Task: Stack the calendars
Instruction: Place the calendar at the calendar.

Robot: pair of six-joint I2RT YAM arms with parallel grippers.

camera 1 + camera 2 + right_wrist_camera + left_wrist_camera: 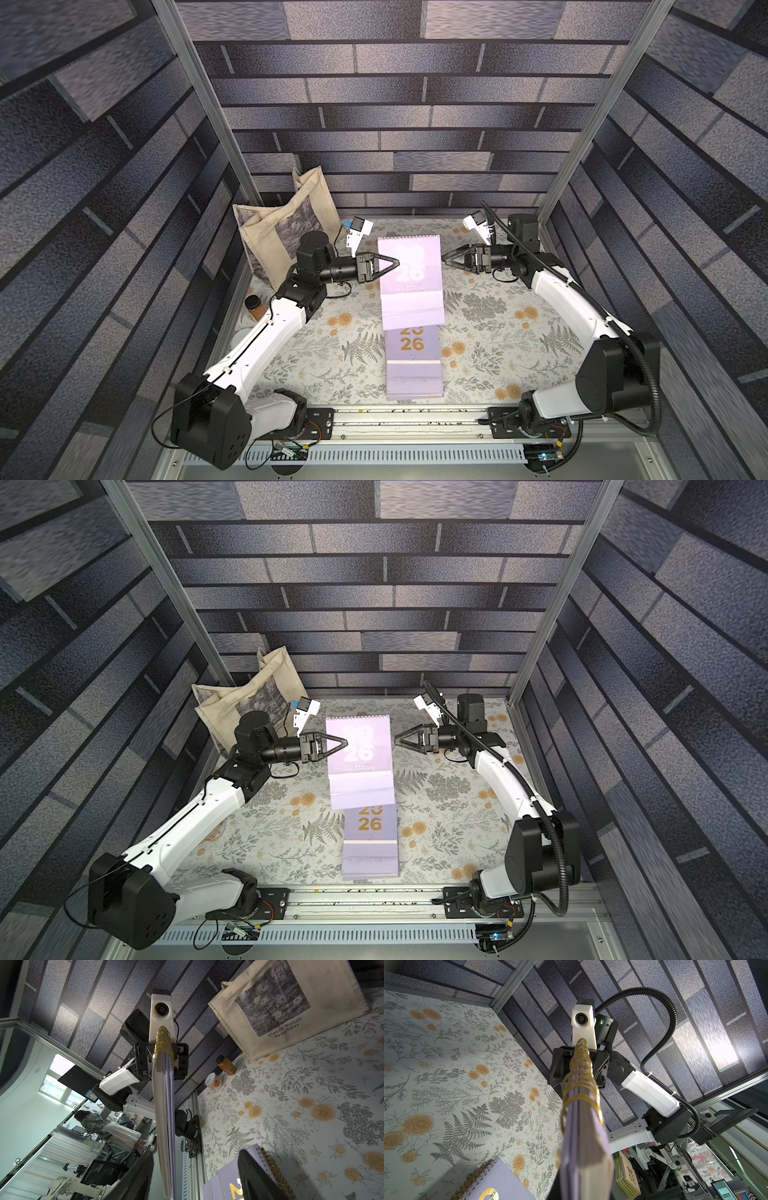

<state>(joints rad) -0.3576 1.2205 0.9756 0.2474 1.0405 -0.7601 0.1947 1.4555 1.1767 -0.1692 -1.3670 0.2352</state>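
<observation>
We see the left gripper [395, 262] clenched on the left edge of 1 lavender calendar [409, 286], holding it clear of the table [498, 332]. The calendar hangs roughly upright, with its gold spiral [581, 1076] along the top edge. Its lower flap hangs over the far end of the stack [413, 365] and hides part of the top cover's numerals in both top views. The stack lies flat by the front rail [415, 419]; we cannot count its layers.

The right gripper [445, 257] is released, with its fingers [259, 1178] wide apart in the right wrist view and its tips just beside the calendar's right edge; whether that edge sits inside the jaws or just short of them, we cannot tell.

We judge the step to be the handover to the right gripper, and we see 3 risks:

1. The calendar is pinched on 1 side only, so its weight could swing it about the grip or slide it out.
2. The loose flap could fold under or catch the stack's spiral on the way down, leaving the calendar skewed or propped.
3. The open right jaws sit so close that a small sideways move could knock the free edge and twist the calendar in the left grip.

The tote bag [282, 237] and jar [254, 306] stand well apart, so we expect no trouble there.
</observation>
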